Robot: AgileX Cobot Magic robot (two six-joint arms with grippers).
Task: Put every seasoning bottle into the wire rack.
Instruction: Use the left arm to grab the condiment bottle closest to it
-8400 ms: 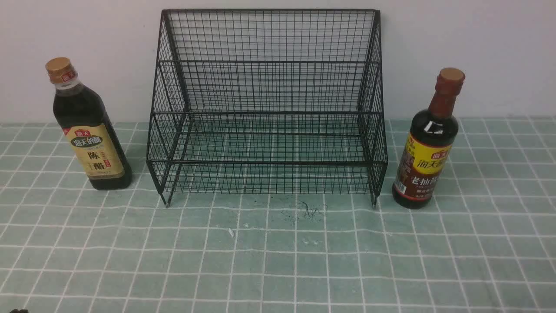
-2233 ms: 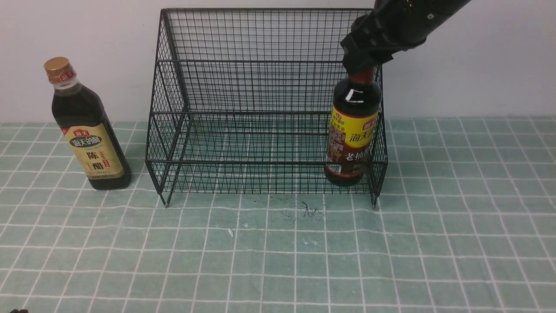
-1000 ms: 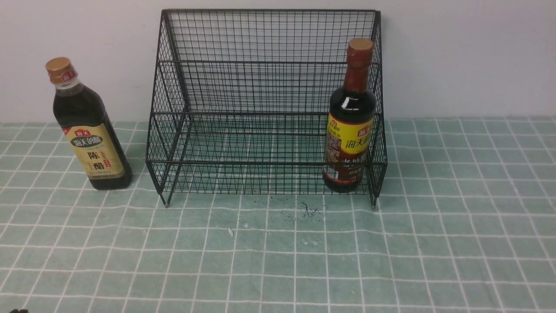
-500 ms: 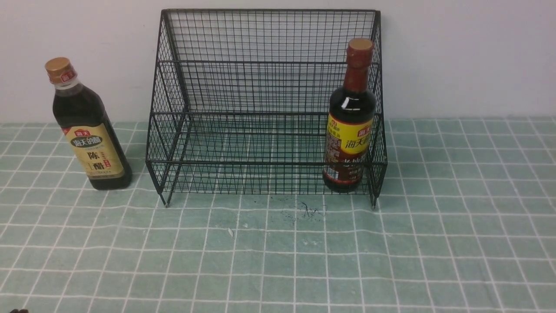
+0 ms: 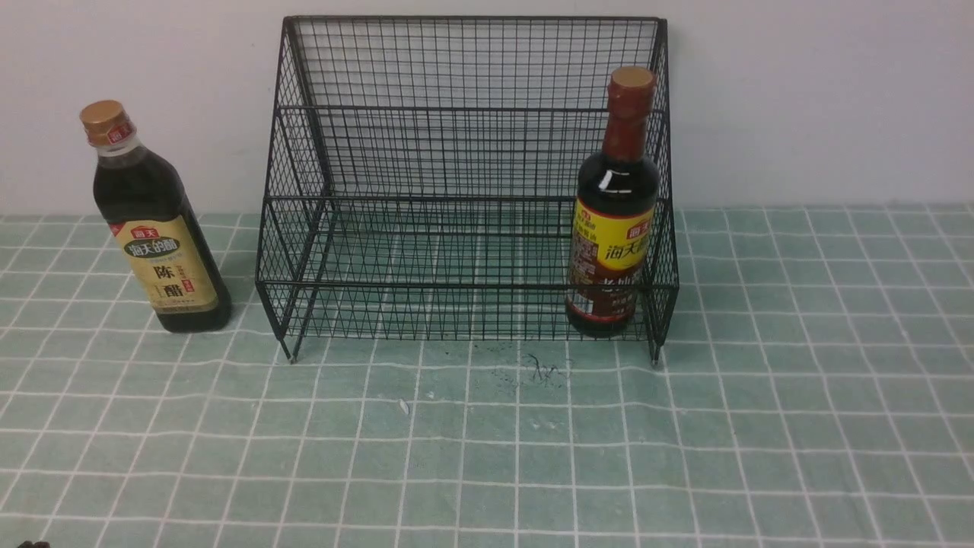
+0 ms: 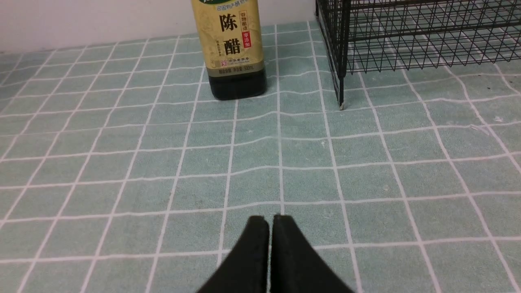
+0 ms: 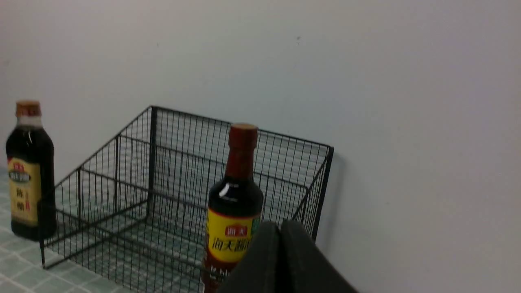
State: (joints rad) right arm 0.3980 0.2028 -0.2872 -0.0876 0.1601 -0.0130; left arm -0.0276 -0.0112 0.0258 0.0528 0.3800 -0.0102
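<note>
The black wire rack (image 5: 464,152) stands against the wall. The red-necked bottle with the yellow-red label (image 5: 615,205) stands upright in the rack's lower tier at its right end; it also shows in the right wrist view (image 7: 235,203). The gold-capped bottle with the tan label (image 5: 152,221) stands on the cloth left of the rack, also in the left wrist view (image 6: 232,44). My left gripper (image 6: 270,219) is shut and empty, low over the cloth in front of that bottle. My right gripper (image 7: 280,226) is shut and empty, apart from the rack. Neither arm shows in the front view.
A green checked tablecloth (image 5: 487,457) covers the table, with small dark marks (image 5: 540,369) in front of the rack. A white wall (image 5: 822,99) runs close behind the rack. The rack's left foot (image 6: 341,106) stands near the gold-capped bottle.
The right arm carried the red-necked bottle from the cloth into the rack's right end, let go and left the front view. In the last second only the right arm has moved.
</note>
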